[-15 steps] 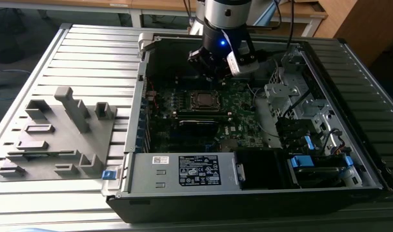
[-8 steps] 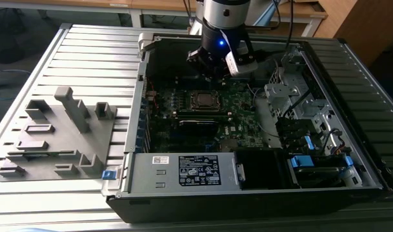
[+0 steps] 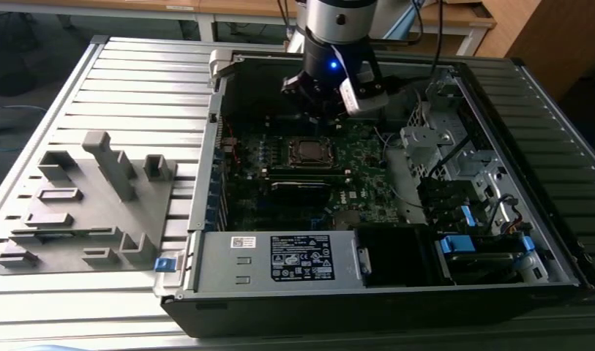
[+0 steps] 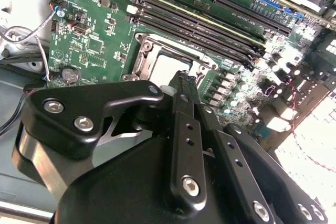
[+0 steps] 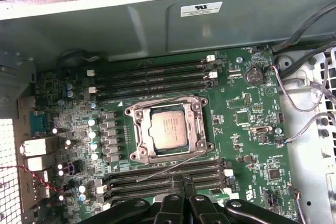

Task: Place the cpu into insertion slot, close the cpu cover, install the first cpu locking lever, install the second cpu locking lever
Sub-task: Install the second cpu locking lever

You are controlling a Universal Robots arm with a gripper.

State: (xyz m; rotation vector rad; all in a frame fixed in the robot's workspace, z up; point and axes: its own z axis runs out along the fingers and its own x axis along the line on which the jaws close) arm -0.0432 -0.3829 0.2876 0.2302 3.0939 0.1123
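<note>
Cpu (image 5: 167, 128) is sitting flat in the insertion slot (image 5: 137, 134) at the middle of the green motherboard (image 5: 247, 129), its dull silver top facing up and showing through the square cut-out of the cpu cover (image 5: 199, 127), which is lying closed over it with its metal frame running along all four chip edges. In the first wrist view a thin wire lever (image 5: 173, 165) is slanting away from the socket's edge across the neighbouring memory slots (image 5: 168, 177), so it is not lying tight along the frame there. Long black memory slots are flanking the socket on two opposite sides, close to the frame, and a row of small capacitors (image 5: 93, 140) is crowding a third side.

The gripper (image 4: 185, 77) is hovering just above the socket's edge in the second wrist view, its black fingers (image 4: 181, 129) pressed together and holding nothing; the tips are partly hiding the frame's near side.

In the exterior view the arm (image 3: 337, 44) is reaching down into the open computer case (image 3: 375, 292), with the gripper (image 3: 317, 110) above the socket (image 3: 309, 151). The case walls are rising on all sides, and a drive cage (image 3: 434, 146) and cables are closing in on the exterior view's right. A grey fixture tray (image 3: 83, 205) is resting on the ribbed table (image 3: 141, 80) to the exterior view's left, close beside the case.
</note>
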